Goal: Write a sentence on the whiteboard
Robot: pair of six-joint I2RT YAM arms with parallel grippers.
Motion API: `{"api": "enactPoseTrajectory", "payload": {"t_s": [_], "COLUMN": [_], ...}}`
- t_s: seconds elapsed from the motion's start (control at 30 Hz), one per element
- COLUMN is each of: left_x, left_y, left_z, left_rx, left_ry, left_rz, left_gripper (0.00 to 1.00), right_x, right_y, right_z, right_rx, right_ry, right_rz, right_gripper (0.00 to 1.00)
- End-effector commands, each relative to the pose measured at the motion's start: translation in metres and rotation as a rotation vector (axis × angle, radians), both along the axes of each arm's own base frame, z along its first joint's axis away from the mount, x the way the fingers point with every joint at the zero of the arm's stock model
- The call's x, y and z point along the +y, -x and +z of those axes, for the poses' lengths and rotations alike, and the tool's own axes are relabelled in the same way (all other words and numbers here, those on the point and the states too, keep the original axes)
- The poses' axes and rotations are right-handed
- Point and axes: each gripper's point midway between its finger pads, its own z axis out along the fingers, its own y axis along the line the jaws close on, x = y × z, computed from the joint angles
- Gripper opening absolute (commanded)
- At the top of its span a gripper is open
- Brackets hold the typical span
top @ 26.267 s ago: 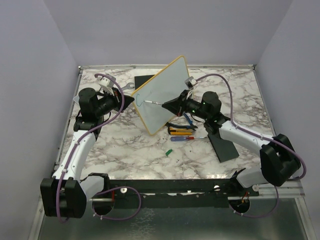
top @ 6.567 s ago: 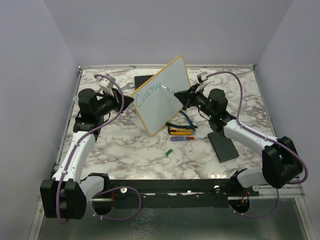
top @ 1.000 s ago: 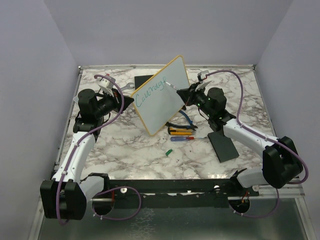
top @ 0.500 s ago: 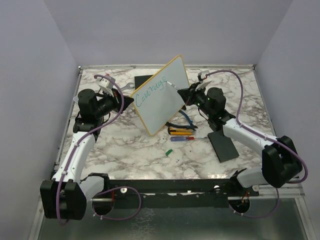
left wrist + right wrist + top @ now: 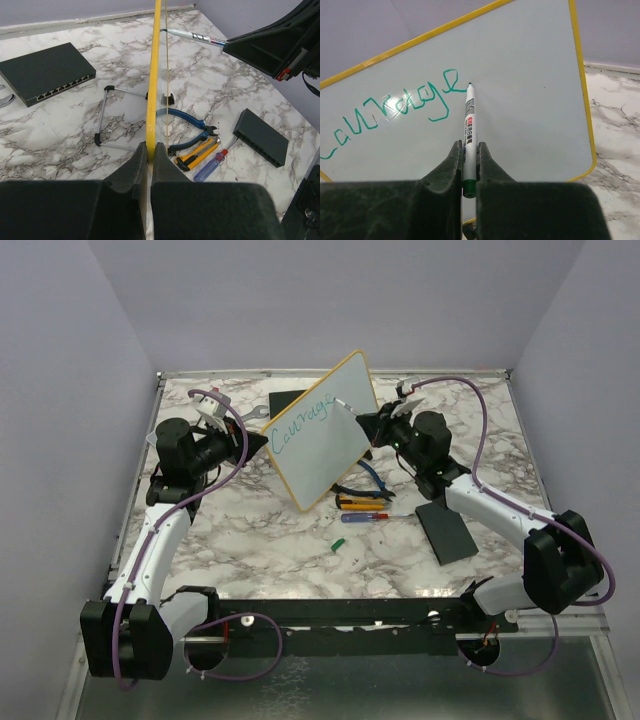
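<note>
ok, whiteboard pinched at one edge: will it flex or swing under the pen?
Probably stiff: the whiteboard reads as a dead-straight yellow line edge-on. Likely light, since the left gripper pinches only its rim. It may pivot, though: the marker in the right gripper meets it far from that pinch.

Yellow-rimmed whiteboard (image 5: 325,445) tilted upright above the table, teal cursive sentence (image 5: 395,107) so far only "Courage".

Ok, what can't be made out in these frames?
- Left wrist: the whiteboard is edge-on, so its written face is hidden.
- Right wrist: the sentence runs off the left edge at its first letter.
- Top: whether the marker tip touches the board is too small to tell.
</note>
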Motion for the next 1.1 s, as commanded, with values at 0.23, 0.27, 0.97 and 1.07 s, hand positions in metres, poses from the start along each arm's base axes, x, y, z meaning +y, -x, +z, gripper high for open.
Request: {"api": "enactPoseTrajectory", "payload": {"t_s": [0.23,0.27,0.97,1.07], "left_x": [0.0,0.0,0.003,0.003], "left_y": [0.004,0.003,0.002,0.002], "left_z": [0.008,0.008,0.009,0.008], "left_rx": [-0.055,-0.056,-0.06,-0.059], "left_ry": [-0.011,-0.011,-0.013,-0.013], "left_rz": [-0.011,-0.005,0.017,0.016], "left_gripper": [0.0,0.0,0.0,0.0], "right_x": [-0.003,-0.004,-0.043,-0.043], "right_y": [-0.007,-0.005,-0.003,-0.004], "right_z": [0.003,0.005,0.026,0.027], "right_rx": [-0.009,-0.014,-0.039,-0.041], "right_ry": [0.016,0.014,0.003,-0.011], "right_rz": [-0.026,-0.026,-0.035,0.009], "right_gripper": [0.01,0.01,0.01,0.01]}}
